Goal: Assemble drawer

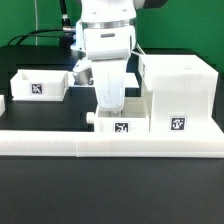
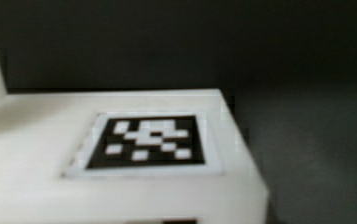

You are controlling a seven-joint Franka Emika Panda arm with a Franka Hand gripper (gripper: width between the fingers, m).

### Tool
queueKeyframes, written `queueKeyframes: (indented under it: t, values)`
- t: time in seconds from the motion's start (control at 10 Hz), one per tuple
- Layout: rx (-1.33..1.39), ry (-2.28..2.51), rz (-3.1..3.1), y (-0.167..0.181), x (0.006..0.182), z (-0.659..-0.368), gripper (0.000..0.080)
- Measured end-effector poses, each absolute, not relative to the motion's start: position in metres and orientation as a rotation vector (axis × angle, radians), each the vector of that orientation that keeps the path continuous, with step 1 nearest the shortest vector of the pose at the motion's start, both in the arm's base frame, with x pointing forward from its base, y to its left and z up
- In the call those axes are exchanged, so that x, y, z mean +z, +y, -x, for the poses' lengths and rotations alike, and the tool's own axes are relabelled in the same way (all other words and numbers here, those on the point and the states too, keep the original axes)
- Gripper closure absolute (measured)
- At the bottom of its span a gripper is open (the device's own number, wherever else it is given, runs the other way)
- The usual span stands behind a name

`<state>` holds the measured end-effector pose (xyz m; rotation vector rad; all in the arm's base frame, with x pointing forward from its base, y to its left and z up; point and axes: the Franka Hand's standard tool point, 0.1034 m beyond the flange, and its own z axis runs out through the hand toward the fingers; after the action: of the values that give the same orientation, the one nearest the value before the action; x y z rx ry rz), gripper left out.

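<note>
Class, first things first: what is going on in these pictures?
A robot arm is working among loose white plastic parts. Its gripper is lowered over a small tagged box that sits beside the large casing, behind the long white rail. A second small box waits apart at the exterior view's left. Whether the gripper is shut cannot be told.

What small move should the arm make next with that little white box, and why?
Probably open the pincer and let go of the little box. The pincer sits low right at that box, which rests beside the big casing, not inside it. Whether it already grips, I cannot tell.
</note>
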<state>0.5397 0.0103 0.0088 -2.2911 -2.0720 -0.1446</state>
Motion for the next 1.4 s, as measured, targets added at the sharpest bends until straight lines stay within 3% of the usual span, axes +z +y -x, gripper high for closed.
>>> queueKeyframes:
  t: [1.4]
  values:
    - [-0.092,-2.076,2.275,0.0086,0.0088,-0.5386,0.0757]
